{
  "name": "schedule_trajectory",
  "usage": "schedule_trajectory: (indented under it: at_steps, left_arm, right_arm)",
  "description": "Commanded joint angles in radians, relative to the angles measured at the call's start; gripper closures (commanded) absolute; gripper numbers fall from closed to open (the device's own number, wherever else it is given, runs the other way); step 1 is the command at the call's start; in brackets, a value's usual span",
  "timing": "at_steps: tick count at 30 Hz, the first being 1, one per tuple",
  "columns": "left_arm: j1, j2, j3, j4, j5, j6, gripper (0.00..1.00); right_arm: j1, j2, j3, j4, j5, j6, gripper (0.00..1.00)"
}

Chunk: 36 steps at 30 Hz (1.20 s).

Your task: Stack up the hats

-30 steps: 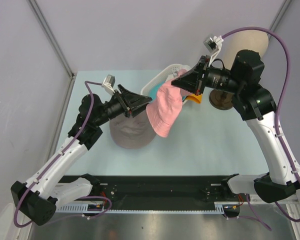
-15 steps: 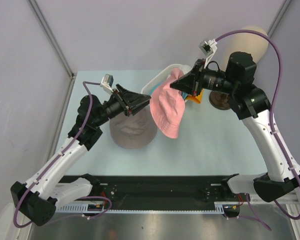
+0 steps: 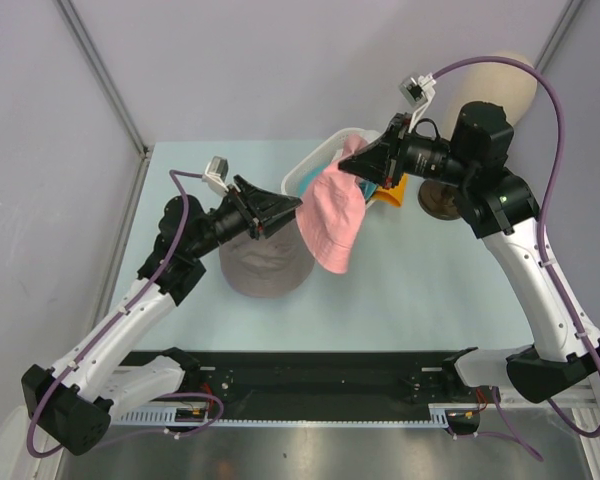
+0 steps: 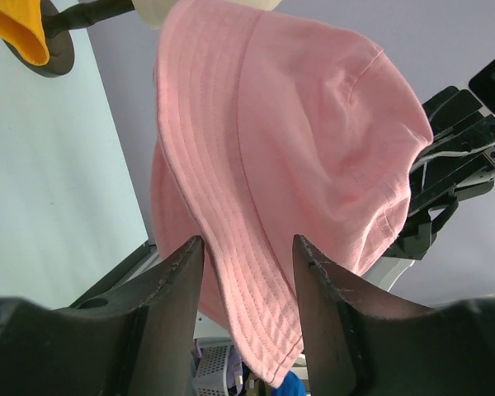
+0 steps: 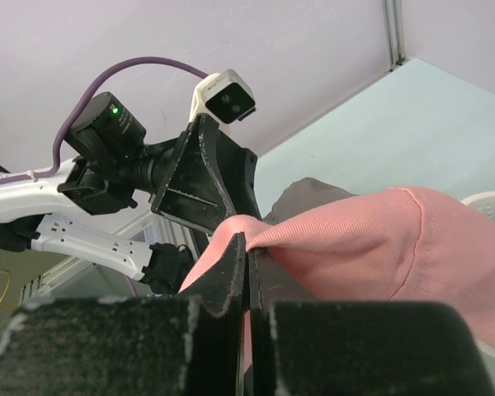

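Right jaws are pinched tight on the edge of the pink hat [image 3: 330, 212], which hangs in the air above the table [image 3: 410, 290], between the two arms. Left jaws stand partly apart and hold nothing; the hat's lower brim hangs just in front of their gap, and I cannot tell whether it touches them. Below the left arm, the lavender hat [image 3: 265, 270] lies on the table. The teal hat [image 3: 296, 181] sits in a white basket [image 3: 315, 153], and the orange hat [image 3: 393, 196] is just beside the dark stand [image 3: 438, 203].
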State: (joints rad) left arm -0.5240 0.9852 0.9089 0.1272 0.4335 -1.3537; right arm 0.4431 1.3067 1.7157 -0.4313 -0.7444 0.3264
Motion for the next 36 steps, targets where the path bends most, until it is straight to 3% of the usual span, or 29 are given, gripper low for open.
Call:
schedule_trajectory:
  at_steps: [1, 9, 21, 24, 27, 28, 30, 36]
  left_arm:
    - [-0.011, 0.000, -0.008, -0.014, 0.020, -0.015, 0.47]
    - [-0.019, 0.013, -0.008, -0.001, 0.027, -0.018, 0.44]
    - [-0.024, 0.086, 0.035, 0.176, 0.007, -0.045, 0.44]
    - [-0.025, 0.095, 0.039, 0.192, -0.015, -0.038, 0.50]
    - [-0.024, 0.087, 0.042, 0.155, -0.038, -0.007, 0.72]
    - [-0.024, 0.079, 0.042, 0.141, -0.045, 0.020, 0.86]
    - [-0.024, 0.072, 0.045, 0.083, -0.067, 0.048, 0.97]
    - [-0.022, 0.011, 0.067, -0.107, -0.188, 0.181, 0.99]
  right_arm:
    - [-0.001, -0.004, 0.047, 0.072, 0.007, 0.031, 1.00]
    - [-0.001, 0.005, 0.061, 0.085, 0.007, 0.036, 1.00]
    - [0.006, -0.018, -0.021, 0.080, 0.002, 0.046, 1.00]
    - [0.011, -0.029, -0.051, 0.069, 0.017, 0.037, 1.00]
    - [0.017, -0.038, -0.071, 0.046, 0.049, 0.013, 1.00]
    - [0.019, -0.038, -0.070, 0.023, 0.059, 0.005, 1.00]
    - [0.022, -0.040, -0.065, 0.002, 0.094, -0.019, 1.00]
    - [0.046, -0.012, -0.045, -0.078, 0.201, -0.064, 1.00]
